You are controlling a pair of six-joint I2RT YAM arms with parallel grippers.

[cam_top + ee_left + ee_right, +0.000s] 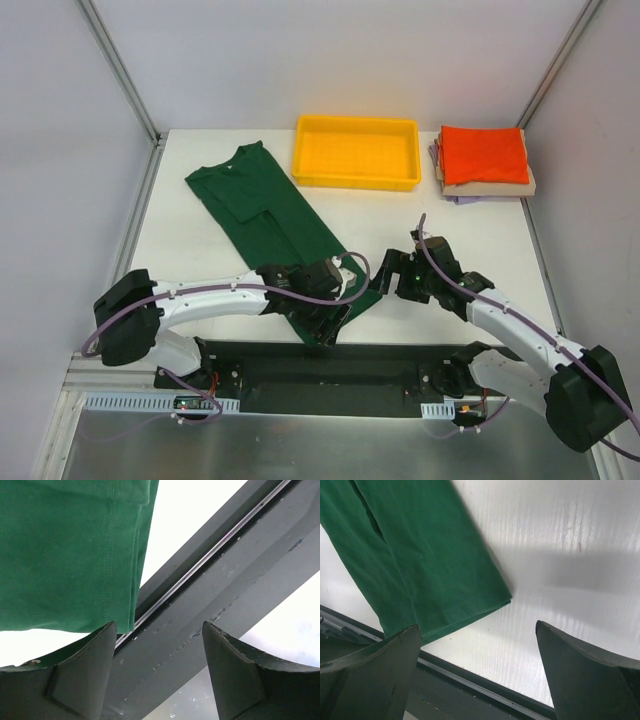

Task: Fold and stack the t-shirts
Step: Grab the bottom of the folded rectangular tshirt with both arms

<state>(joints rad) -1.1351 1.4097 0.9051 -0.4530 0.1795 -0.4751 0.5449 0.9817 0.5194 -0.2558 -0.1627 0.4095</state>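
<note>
Dark green t-shirt [262,212] lies as a long strip on tabletop [470,235], hem at near edge. Your left pincer [159,627] and right pincer [479,627] flank that hem, both released, likely readying the crosswise fold

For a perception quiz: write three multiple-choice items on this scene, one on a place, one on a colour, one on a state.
1. The stack of folded shirts lies: A) right of the yellow tray; B) inside it; C) at the near edge.
2. The stack's top shirt is: A) lavender; B) orange-red; C) tan.
3. The right gripper is: A) shut on cloth; B) shut, empty; C) open.
Key: 1A, it sits at the far right beside the tray; 2B, orange-red lies uppermost; 3C, its jaws stand wide apart, holding nothing.
</note>
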